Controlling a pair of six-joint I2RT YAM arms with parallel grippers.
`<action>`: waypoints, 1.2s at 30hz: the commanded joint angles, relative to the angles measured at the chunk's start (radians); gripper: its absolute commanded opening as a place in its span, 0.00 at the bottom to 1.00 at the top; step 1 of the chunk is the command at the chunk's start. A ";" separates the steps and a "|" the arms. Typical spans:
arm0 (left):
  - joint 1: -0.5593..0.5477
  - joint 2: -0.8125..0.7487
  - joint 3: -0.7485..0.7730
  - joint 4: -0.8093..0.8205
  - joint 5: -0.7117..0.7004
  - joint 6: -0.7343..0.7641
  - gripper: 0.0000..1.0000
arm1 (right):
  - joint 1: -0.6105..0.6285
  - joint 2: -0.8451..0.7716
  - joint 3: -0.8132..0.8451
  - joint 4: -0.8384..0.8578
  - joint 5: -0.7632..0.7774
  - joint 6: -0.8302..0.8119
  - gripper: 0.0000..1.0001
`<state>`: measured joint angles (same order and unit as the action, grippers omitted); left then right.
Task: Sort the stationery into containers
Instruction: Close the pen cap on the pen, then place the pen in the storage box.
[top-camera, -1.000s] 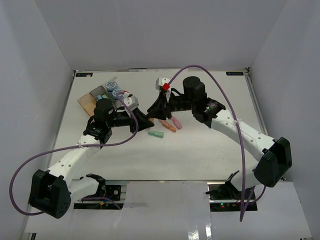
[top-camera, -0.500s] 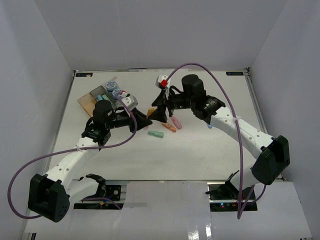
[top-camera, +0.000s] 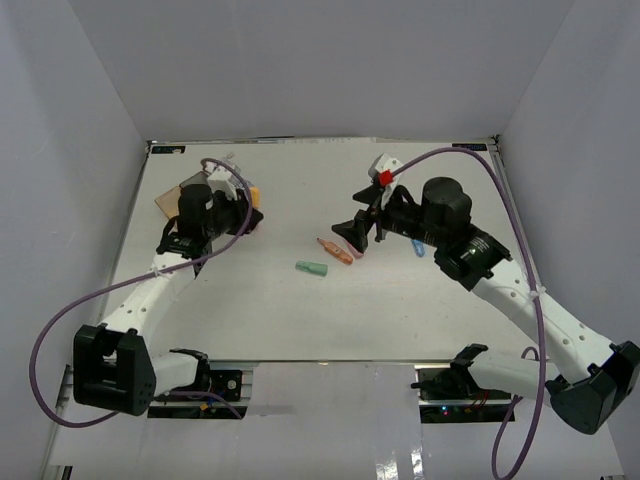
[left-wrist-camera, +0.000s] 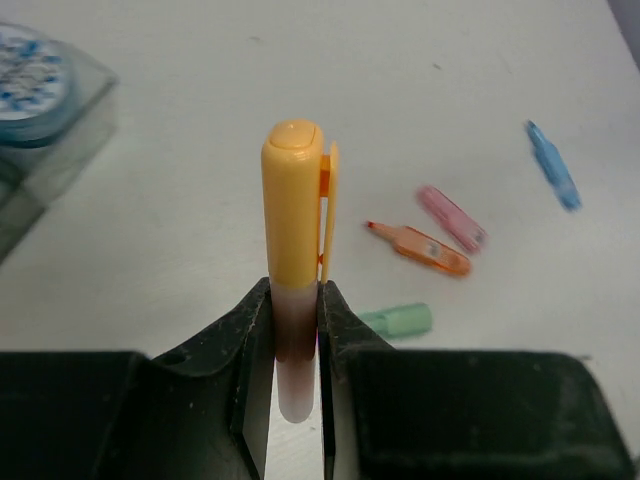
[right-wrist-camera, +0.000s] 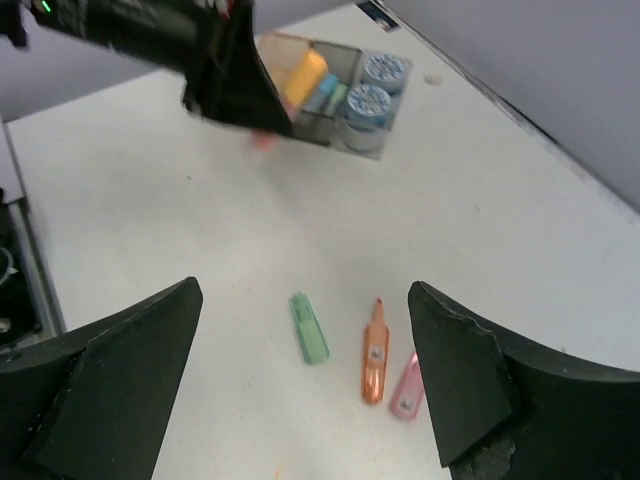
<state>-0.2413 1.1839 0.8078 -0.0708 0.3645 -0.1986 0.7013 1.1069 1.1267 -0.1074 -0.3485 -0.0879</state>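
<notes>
The arms have swung apart, left claw back by the bins; white table, grey walls. Left wrist: it pinches a yellow-orange marker, loose sticks beyond. Right wrist: right claw gapes empty above those sticks

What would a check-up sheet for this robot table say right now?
Surface: white table, flat.
Job's things: green marker, orange marker, pink marker and blue marker lie loose; two patterned rolls sit in the bins.
Clutter: nothing seen.
Grippers: left gripper shut on a yellow-orange marker; right gripper open, empty.
Cables: a purple cable loops off each arm.
Surroundings: plain walls on three sides.
</notes>
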 joint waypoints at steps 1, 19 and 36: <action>0.144 0.055 0.108 -0.057 -0.176 -0.151 0.08 | -0.003 -0.074 -0.119 0.069 0.241 0.069 0.90; 0.370 0.640 0.580 -0.201 -0.277 -0.361 0.21 | -0.003 -0.170 -0.352 0.132 0.310 0.132 0.90; 0.379 0.609 0.599 -0.247 -0.248 -0.331 0.79 | -0.014 -0.107 -0.358 0.112 0.535 0.174 0.90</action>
<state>0.1349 1.8954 1.4059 -0.3027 0.0937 -0.5507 0.6991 0.9775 0.7712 -0.0227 0.0654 0.0544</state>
